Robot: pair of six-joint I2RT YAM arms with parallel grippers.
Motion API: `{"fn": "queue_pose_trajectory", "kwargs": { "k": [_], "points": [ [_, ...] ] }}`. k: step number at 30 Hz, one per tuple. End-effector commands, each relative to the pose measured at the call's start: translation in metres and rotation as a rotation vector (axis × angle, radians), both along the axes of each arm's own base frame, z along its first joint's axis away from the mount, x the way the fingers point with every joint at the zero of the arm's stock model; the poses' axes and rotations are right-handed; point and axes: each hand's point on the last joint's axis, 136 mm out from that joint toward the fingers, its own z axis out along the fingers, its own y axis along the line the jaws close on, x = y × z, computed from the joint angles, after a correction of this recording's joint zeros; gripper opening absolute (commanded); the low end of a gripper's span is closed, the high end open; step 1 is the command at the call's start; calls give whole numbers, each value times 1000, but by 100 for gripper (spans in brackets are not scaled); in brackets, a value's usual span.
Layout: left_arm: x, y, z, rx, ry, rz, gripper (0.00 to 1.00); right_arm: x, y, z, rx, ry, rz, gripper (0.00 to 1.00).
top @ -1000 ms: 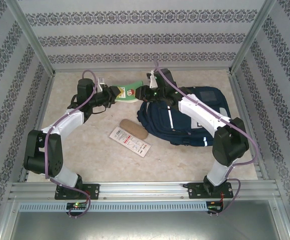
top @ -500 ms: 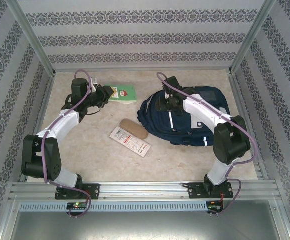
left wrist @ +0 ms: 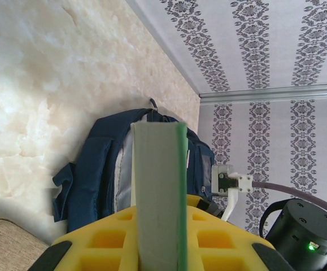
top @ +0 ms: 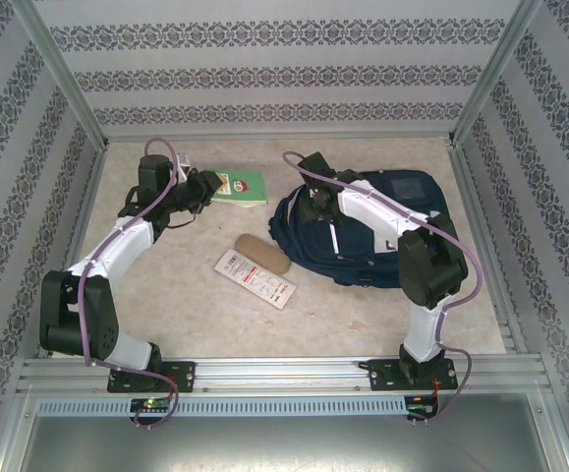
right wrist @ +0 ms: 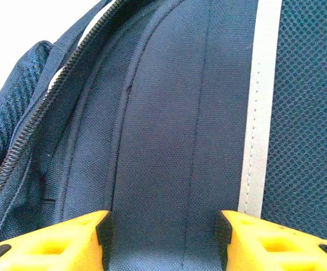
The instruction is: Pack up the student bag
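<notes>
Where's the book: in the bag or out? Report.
Out. The left end effector holds the book beside the bag, apart from it.

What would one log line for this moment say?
left pincer: shut on green book | right pincer: open over student bag | unpacked: tan case, white packet

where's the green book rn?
In the top view the green book is held by the left gripper at the far side of the table, just left of the student bag.
</notes>
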Motion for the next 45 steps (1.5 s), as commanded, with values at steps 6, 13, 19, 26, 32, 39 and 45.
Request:
{"fn": "queue_pose_trajectory", "kwargs": {
  "k": [6, 13, 19, 26, 32, 39, 45],
  "points": [
    [-8, 0, 12, 22, -57, -15, 1, -10, 13, -3, -109, -3, 71, 52],
    [-10, 0, 10, 22, -53, -17, 0, -14, 1, -22, -139, 44, 44, 27],
    [-9, -4, 7, 14, -51, -21, 1, -8, -2, 25, -93, -75, 55, 0],
    [0, -35, -7, 11, -47, -66, 1, 0, -12, 128, 91, -269, 60, 0],
    [15, -83, -19, -6, -52, -116, 2, -5, -21, 189, 251, -357, 86, 0],
    [32, -158, -23, -38, -80, -200, 1, -9, -36, 218, 393, -388, 55, 0],
    [50, -195, -32, -30, -75, -206, 1, -16, -33, 225, 521, -373, 77, 0]
  ]
}}
